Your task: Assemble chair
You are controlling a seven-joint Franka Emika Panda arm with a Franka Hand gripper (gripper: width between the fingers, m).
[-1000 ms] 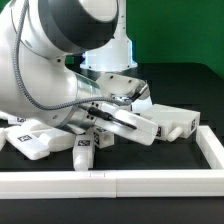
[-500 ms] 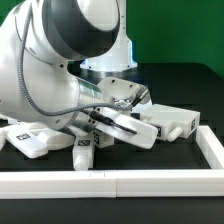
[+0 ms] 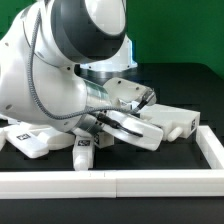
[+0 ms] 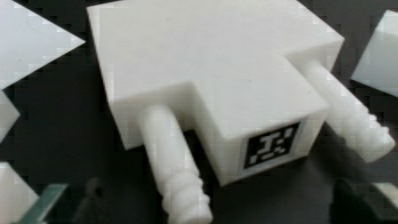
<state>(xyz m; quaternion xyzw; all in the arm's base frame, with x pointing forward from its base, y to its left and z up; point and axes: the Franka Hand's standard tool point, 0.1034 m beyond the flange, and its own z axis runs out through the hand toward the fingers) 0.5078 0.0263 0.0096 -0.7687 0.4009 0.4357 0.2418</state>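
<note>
With the gripper (image 4: 217,200) jaws spread wide either side of the block (image 4: 205,70), which lies on the table (image 3: 160,160) toward the exterior view's right, centre on its body, clear of both pegs (image 4: 175,165), before closing.

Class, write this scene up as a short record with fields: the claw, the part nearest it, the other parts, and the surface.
Claw: claw open, fingers wide apart
Nearest part: white block with two ribbed pegs and a marker tag
Other parts: loose white chair pieces lying on the black table
Surface edge: white border rail
</note>
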